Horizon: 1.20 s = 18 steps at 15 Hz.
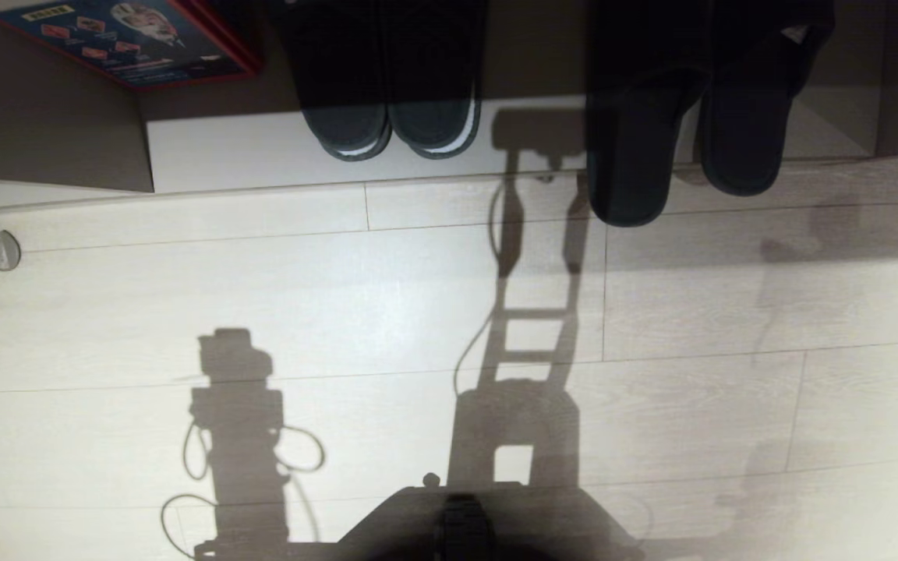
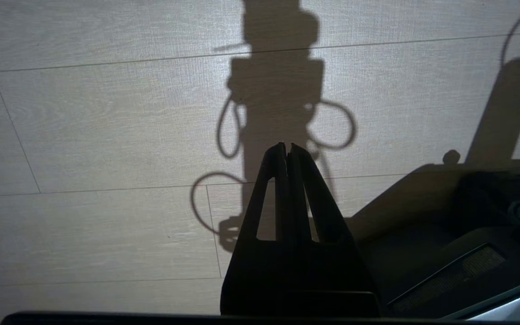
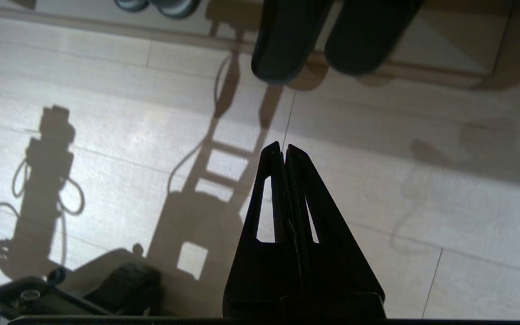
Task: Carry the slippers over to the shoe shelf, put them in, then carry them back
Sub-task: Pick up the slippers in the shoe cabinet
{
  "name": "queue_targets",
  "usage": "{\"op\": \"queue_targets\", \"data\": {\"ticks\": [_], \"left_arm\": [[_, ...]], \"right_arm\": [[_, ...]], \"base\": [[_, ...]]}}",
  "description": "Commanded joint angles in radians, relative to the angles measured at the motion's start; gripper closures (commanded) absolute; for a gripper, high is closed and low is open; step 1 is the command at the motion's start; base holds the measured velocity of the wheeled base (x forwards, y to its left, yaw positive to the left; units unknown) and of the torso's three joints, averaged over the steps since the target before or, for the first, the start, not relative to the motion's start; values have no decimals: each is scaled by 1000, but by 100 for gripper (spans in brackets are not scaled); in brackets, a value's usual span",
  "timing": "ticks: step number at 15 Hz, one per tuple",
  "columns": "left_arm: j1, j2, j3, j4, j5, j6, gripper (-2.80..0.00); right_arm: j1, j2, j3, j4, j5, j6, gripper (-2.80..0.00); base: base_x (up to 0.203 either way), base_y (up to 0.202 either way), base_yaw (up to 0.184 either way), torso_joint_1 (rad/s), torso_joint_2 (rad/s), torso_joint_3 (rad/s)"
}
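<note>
The plain dark slippers (image 1: 636, 156) lie side by side at the right of the shoe shelf (image 1: 246, 148), their toes in its shadowed inside. Their near ends stick out over the pale base board onto the floor. The right wrist view shows the same slippers (image 3: 287, 40) ahead of my right gripper (image 3: 283, 146), which is shut, holds nothing and hangs over bare floor well short of them. My left gripper (image 2: 287, 145) is shut and empty over the floor beside my base. Neither gripper appears in the head view.
A second dark pair with white-striped soles (image 1: 387, 117) stands in the shelf, left of the plain slippers. A red-and-blue box (image 1: 129, 35) lies further left. A small round disc (image 1: 1, 250) sits in the pale plank floor. My dark base (image 1: 464, 522) fills the near edge.
</note>
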Motion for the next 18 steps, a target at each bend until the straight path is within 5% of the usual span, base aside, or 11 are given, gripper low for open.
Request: {"op": "queue_targets", "data": {"ticks": [1, 7, 13, 18], "left_arm": [[0, 0, 0, 0, 0, 0, 0], [2, 0, 0, 0, 0, 0, 0], [0, 0, 0, 0, 0, 1, 0], [2, 0, 0, 0, 0, 3, 0]], "right_arm": [[-16, -81, 74, -2, 4, 1, 0], [-28, -235, 407, -6, -129, -4, 0], [-28, -239, 430, 141, -303, -13, 0], [-28, -239, 432, 131, -299, -13, 0]], "base": [[0, 0, 0, 0, 0, 0], [0, 0, 0, 0, 0, 0], [0, 0, 0, 0, 0, 0], [0, 0, 0, 0, 0, 0]]}}
